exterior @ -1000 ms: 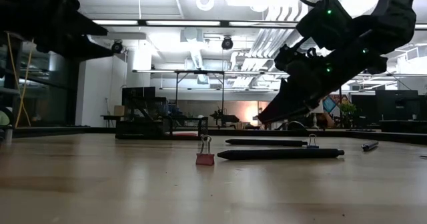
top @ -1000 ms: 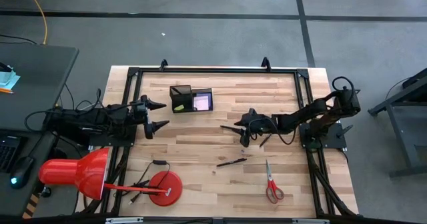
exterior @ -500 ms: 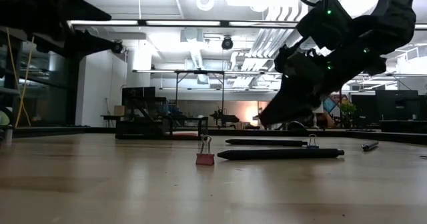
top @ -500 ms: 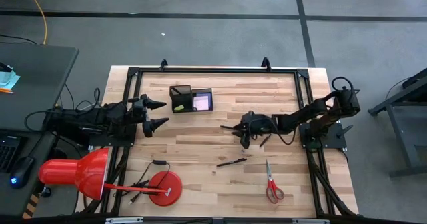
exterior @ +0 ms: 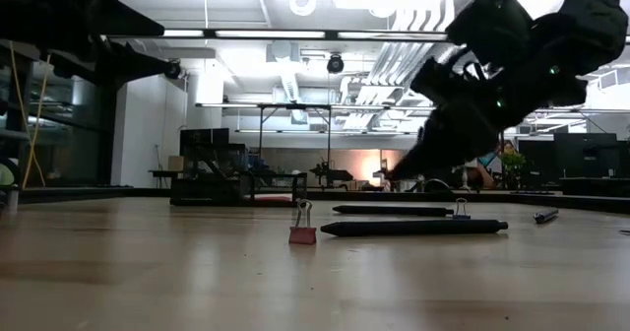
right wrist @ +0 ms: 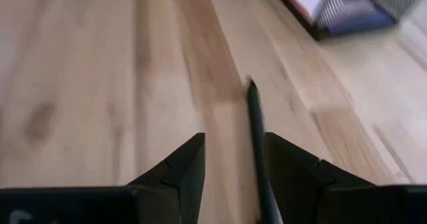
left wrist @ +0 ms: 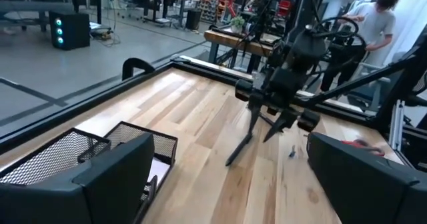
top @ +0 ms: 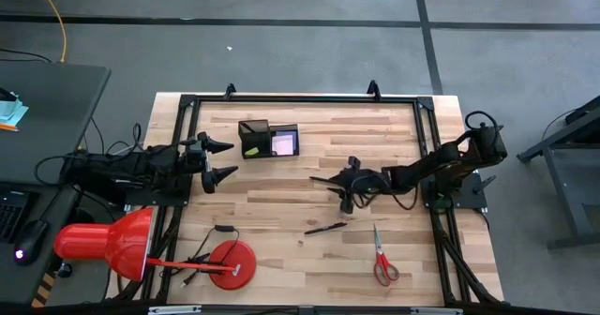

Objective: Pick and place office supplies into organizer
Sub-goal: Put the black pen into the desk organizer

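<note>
Jaws spread on the left gripper (top: 223, 161); the right gripper (top: 339, 190) is part open over a pen (right wrist: 257, 159) mid-table. The organizer (top: 268, 139) is holding a pad — one more pen (top: 324, 228) and one scissors (top: 382, 259) are lying near.

Open wood lies between the right gripper (top: 343, 191) and the organizer (top: 269, 139) at far left. Near side, a pen (top: 324, 228) and scissors (top: 382, 262) clutter the path; the lamp base (top: 232, 263) blocks near-left.
</note>
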Tool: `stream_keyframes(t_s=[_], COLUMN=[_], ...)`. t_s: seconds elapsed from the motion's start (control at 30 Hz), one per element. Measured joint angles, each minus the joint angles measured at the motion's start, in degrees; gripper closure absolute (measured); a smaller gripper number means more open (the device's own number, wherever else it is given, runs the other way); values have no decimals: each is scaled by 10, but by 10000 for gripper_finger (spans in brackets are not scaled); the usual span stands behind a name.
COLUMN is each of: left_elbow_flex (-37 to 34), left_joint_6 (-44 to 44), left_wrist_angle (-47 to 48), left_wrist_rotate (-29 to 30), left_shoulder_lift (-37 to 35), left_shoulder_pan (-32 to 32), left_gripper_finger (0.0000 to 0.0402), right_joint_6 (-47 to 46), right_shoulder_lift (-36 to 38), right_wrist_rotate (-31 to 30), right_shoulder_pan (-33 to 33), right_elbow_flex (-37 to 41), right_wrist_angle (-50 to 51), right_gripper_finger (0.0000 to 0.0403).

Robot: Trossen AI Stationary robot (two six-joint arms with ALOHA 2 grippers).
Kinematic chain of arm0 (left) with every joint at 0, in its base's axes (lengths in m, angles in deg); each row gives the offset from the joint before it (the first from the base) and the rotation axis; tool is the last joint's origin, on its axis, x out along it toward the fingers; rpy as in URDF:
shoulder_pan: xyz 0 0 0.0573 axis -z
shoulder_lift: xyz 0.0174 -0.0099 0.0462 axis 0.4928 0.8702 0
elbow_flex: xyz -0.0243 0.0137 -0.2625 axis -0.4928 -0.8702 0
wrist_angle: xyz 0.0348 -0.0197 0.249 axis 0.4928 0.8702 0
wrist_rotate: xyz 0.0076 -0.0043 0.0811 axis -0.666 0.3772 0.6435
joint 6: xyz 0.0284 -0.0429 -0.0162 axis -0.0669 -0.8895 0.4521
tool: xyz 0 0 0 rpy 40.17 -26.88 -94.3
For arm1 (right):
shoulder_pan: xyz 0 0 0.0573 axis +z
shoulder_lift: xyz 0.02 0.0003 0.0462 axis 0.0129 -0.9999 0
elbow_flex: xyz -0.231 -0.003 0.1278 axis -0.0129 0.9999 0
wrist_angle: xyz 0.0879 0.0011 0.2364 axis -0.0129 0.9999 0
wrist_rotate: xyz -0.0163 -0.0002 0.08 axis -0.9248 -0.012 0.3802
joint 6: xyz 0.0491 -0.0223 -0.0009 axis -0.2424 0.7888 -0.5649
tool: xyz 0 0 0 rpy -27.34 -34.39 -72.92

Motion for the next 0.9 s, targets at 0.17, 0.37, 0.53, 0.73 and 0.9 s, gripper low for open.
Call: stream_keyframes(t_s=[0.17,0.37,0.53,0.73,0.9], left_elbow_flex=[0,0,0,0,0], left_joint_6=[-12,-12,-12,-12,-12], left_wrist_angle=[0,0,-2,-3,-3], left_wrist_rotate=[0,0,1,1,1], left_shoulder_lift=[0,0,0,0,0], left_shoulder_pan=[0,0,0,0,0], left_gripper_finger=[18,20,19,18,21], right_joint_6=[-37,-66,-71,-74,-82], right_shoulder_lift=[0,0,0,0,2], right_wrist_rotate=[-20,-36,-24,40,62], right_shoulder_pan=[0,-4,-22,-47,-57], right_elbow_flex=[0,0,0,0,-1], right_wrist_angle=[50,93,99,114,121], right_gripper_finger=[257,258,257,269,285])
